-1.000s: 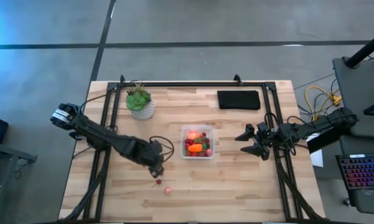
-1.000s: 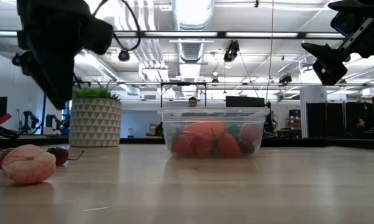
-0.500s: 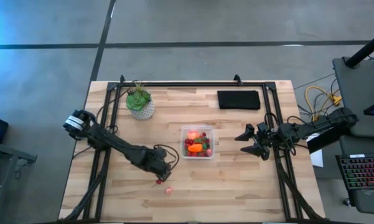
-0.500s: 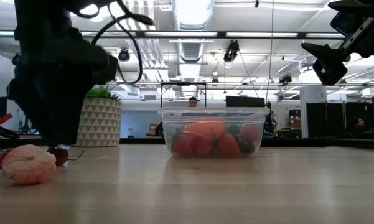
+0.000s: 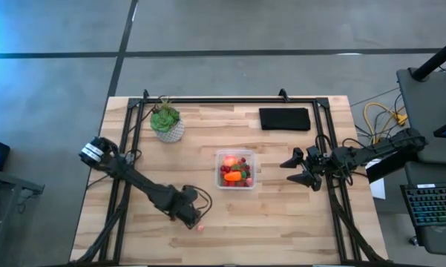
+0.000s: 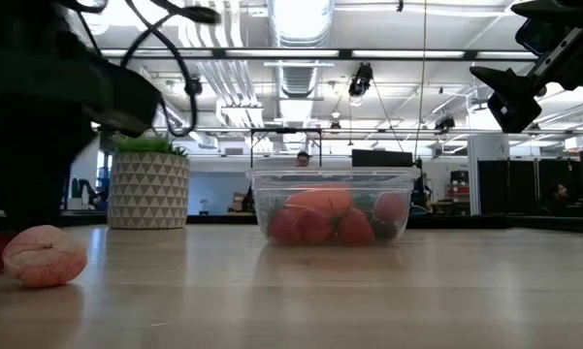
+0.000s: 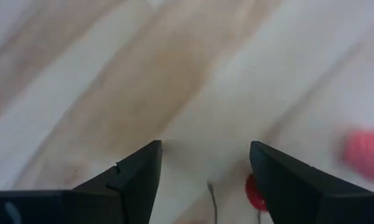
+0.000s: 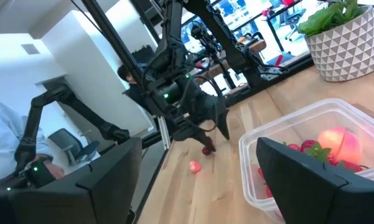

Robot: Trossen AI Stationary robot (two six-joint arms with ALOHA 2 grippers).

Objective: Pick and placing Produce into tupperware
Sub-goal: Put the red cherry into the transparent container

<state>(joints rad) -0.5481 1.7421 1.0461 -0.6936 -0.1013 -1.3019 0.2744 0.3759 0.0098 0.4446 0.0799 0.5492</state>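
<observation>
Most produce sits in tupperware point(image 5: 236, 170) mid-worktop. I've got left end effector point(image 7: 202, 168) apart over small red berry point(image 7: 255, 193); pink fruit point(image 5: 201, 227) at its 4 o'clock remains. Right end effector point(image 5: 303, 169) apart, idle at container's 3 o'clock.

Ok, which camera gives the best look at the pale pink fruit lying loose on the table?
The low view: the pale pink fruit sits large and close. The high view shows a tiny dot, the right wrist view a small speck, the left wrist view a blur.
</observation>
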